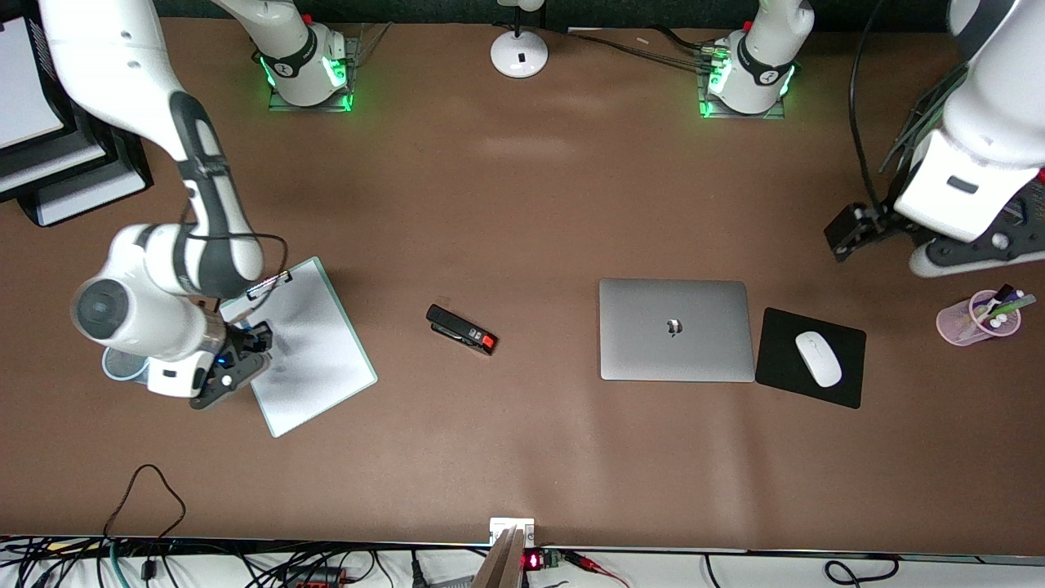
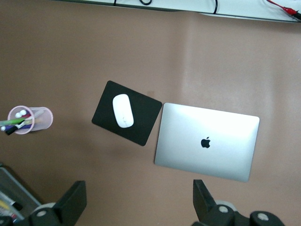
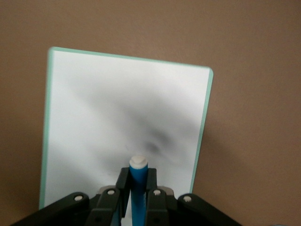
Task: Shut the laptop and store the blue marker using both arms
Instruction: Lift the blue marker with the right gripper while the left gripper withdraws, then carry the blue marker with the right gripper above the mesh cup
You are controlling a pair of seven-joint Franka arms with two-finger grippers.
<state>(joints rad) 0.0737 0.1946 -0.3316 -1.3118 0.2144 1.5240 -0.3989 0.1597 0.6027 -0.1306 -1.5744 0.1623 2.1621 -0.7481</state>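
The laptop (image 1: 676, 329) lies closed on the table, silver lid up with its dark apple logo; it also shows in the left wrist view (image 2: 207, 141). My right gripper (image 1: 237, 359) is low over a white board (image 1: 310, 351) and is shut on the blue marker (image 3: 139, 186), whose white end sticks out past the fingers (image 3: 123, 181). My left gripper (image 2: 139, 190) is open and empty, held high over the table toward the left arm's end, and the left arm (image 1: 963, 188) is moving.
A black mouse pad (image 1: 849, 384) with a white mouse (image 1: 818, 358) lies beside the laptop. A pink cup of markers (image 1: 978, 318) stands at the left arm's end. A black stapler (image 1: 461, 330) lies mid-table. A pale blue cup (image 1: 122, 367) shows partly under the right arm.
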